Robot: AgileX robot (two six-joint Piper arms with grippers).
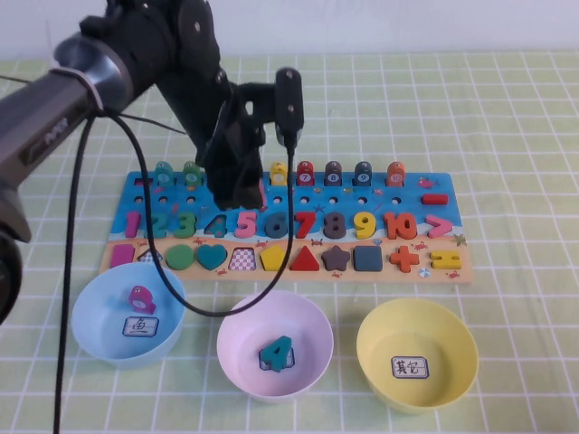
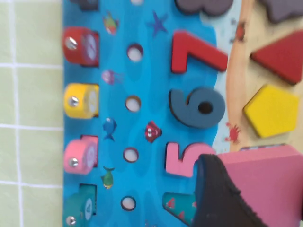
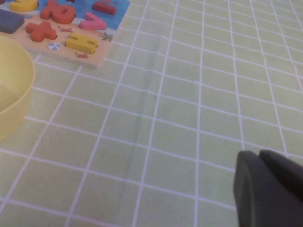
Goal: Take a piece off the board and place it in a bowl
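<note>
My left gripper (image 1: 246, 192) hangs over the middle of the board (image 1: 407, 192), above the numbers 4 and 5. It is shut on the pink piece (image 2: 267, 182), which is lifted off the board; one black finger (image 2: 215, 198) presses its flat edge. A checkered empty slot (image 1: 242, 259) shows in the tan shape row. The yellow bowl (image 1: 380, 336) stands empty at the front right, apart from the gripper. My right gripper (image 3: 272, 191) is low over bare tablecloth to the right of the board, fingers together, holding nothing.
A light blue bowl (image 1: 90, 325) holding a pink piece is at the front left. The pink bowl (image 1: 312, 348) in the middle holds a teal 4. The left arm's black cable (image 1: 217, 312) loops down between those bowls. Green checked cloth covers the table.
</note>
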